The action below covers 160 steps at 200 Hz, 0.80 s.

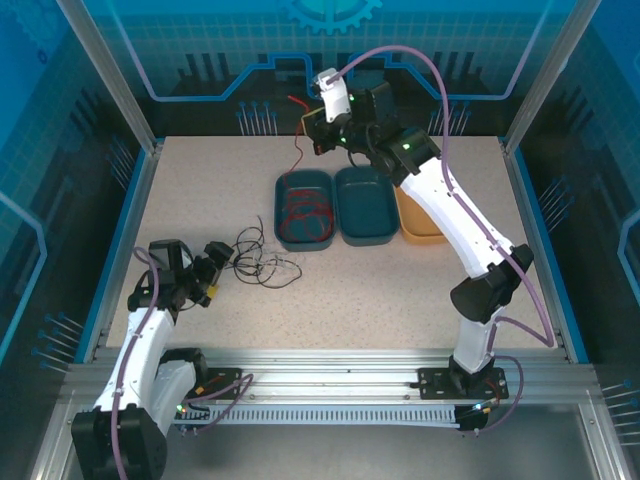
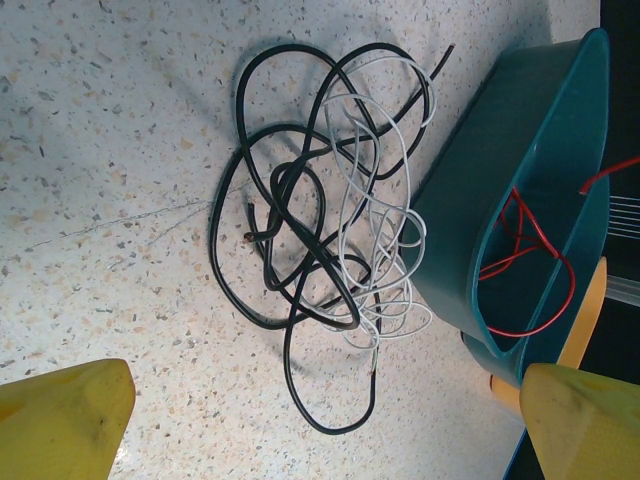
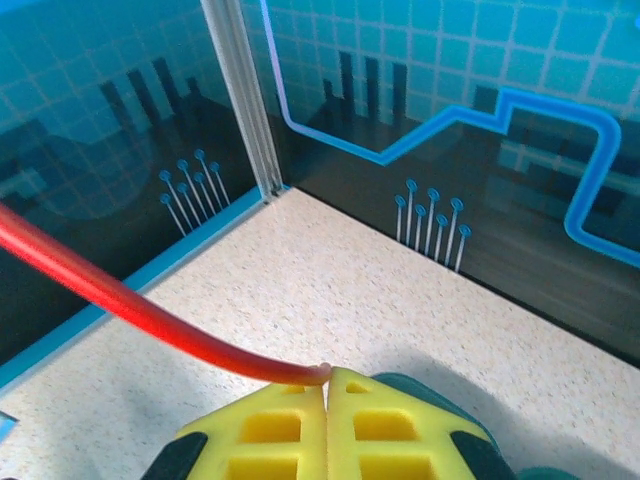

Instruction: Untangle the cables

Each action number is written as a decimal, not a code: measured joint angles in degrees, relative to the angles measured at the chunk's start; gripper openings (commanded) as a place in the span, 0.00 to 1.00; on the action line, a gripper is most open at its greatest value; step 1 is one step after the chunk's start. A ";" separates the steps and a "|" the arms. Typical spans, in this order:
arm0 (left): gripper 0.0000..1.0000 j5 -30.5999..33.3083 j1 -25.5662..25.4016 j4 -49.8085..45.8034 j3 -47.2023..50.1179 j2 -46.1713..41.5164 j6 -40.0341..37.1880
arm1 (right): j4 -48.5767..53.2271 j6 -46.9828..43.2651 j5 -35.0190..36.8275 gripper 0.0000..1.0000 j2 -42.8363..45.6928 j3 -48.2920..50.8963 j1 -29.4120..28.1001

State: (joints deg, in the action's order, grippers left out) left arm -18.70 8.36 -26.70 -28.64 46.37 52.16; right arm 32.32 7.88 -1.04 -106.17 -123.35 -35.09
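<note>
A tangle of black cable [image 2: 262, 300] and white cable [image 2: 395, 215] lies on the speckled table just left of a teal tray [image 2: 470, 200]. My left gripper [image 2: 320, 440] is open and faces this tangle from close by; its yellow fingertips [image 2: 60, 415] hold nothing. From above, the tangle [image 1: 262, 262] sits right of the left gripper [image 1: 215, 268]. My right gripper [image 3: 327, 385] is shut on the end of a red cable [image 3: 150, 310]. It is raised at the back [image 1: 318, 135], and the red cable [image 1: 298, 160] hangs down into the left teal tray [image 1: 283, 190], where its loops lie.
Three trays stand side by side at the back middle: the left teal tray, a second teal tray [image 1: 365, 235] and an orange one [image 1: 420, 232]. The blue-edged enclosure wall [image 1: 140, 190] bounds the table. Open tabletop lies between the tangle and the right arm's base.
</note>
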 measured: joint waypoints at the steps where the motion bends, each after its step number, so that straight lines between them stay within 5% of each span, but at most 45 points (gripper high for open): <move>1: 0.99 0.00 0.00 0.00 0.00 0.00 0.00 | 0.00 0.00 0.00 0.00 -0.02 0.04 0.04; 100: 0.99 -0.02 0.00 0.07 1.36 -0.33 0.09 | -0.37 1.03 -2.75 0.00 -5.68 0.81 3.28; 160: 0.99 -0.02 0.00 0.07 1.44 -0.33 0.33 | -1.40 6.60 -8.66 0.00 -5.88 11.69 3.28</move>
State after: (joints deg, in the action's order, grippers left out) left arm -18.72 8.36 -26.63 -27.20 46.04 52.49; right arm 30.92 14.48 -9.69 -112.05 -111.66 -31.81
